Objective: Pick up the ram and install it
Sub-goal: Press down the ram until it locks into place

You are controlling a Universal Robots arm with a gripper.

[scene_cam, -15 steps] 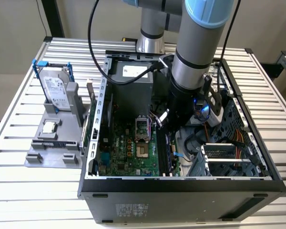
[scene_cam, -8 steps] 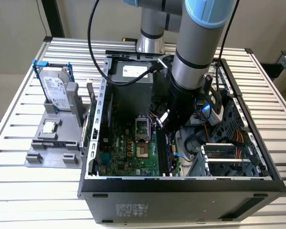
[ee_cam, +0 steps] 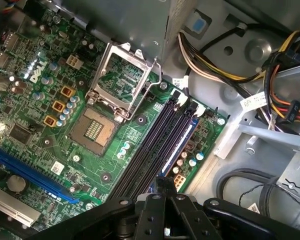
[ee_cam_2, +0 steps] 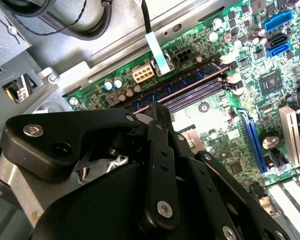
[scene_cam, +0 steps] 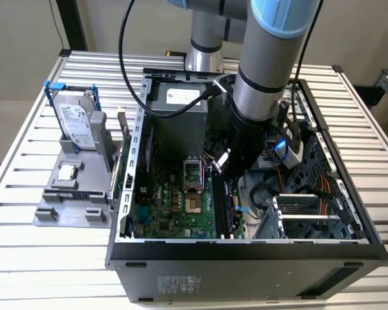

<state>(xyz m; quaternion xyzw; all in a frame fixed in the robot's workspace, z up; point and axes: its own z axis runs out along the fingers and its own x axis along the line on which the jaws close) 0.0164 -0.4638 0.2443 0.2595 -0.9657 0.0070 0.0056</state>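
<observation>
Down in the middle of the open PC case point(scene_cam: 126, 194) in the exterior view, the gripper point(scene_cam: 221, 169) hangs right over the memory slots point(scene_cam: 227, 210). In both wrist views its fingers point(ee_cam_2: 157, 122) look pinched shut on the ram point(ee_cam: 177, 150), which sits edge-on in a slot. Only the exterior view catches the hard drive point(scene_cam: 74, 124) and processor chip point(scene_cam: 66, 172) parked at the left, while the first wrist view shows the open CPU socket point(ee_cam: 94, 126).

The arm point(scene_cam: 262, 77) was a thick silver-grey tube with a pale blue joint cap and black collar bands, a black cable looping beside it; the gripper point(ee_cam_2: 157, 117) was matt black (its linkages pinned with silver screws)
</observation>
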